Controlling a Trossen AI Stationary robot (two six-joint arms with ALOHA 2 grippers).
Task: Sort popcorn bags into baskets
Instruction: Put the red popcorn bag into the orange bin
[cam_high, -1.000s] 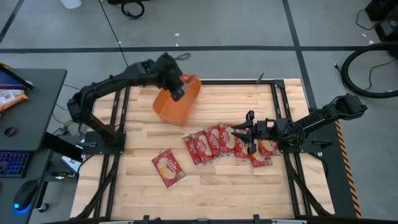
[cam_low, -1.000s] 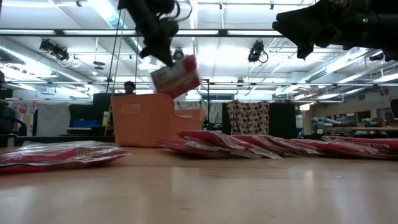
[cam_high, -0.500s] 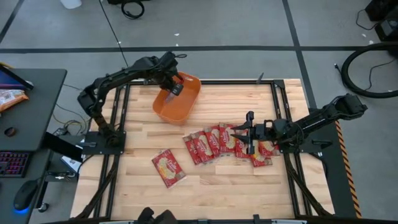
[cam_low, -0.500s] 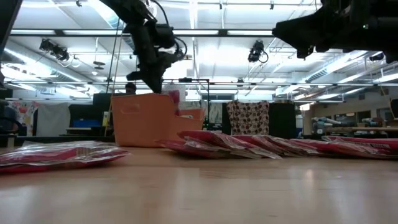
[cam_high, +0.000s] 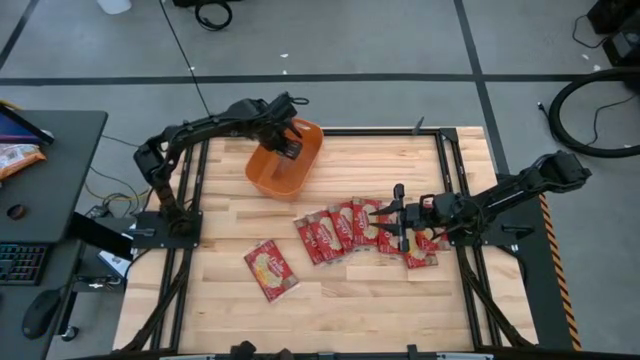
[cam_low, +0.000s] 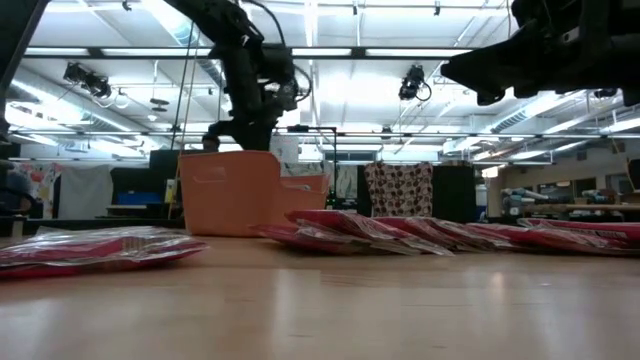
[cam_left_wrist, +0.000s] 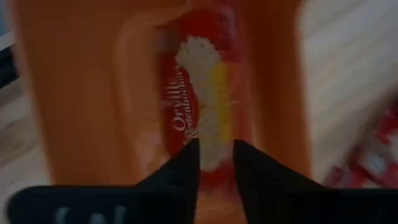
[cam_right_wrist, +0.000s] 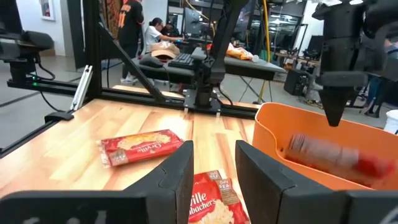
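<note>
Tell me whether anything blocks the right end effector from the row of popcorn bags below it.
Nothing visible does. The right end effector hangs with its fingers apart directly over the overlapping row of popcorn bags, with only open air between them. The left end effector is away at the orange basket, where one bag already lies.

Shiny red popcorn bags (cam_high: 365, 228), smooth orange plastic tub (cam_high: 283, 160), pale wood table (cam_high: 350, 290) with a smooth top, dark metal frame (cam_high: 186, 215).
</note>
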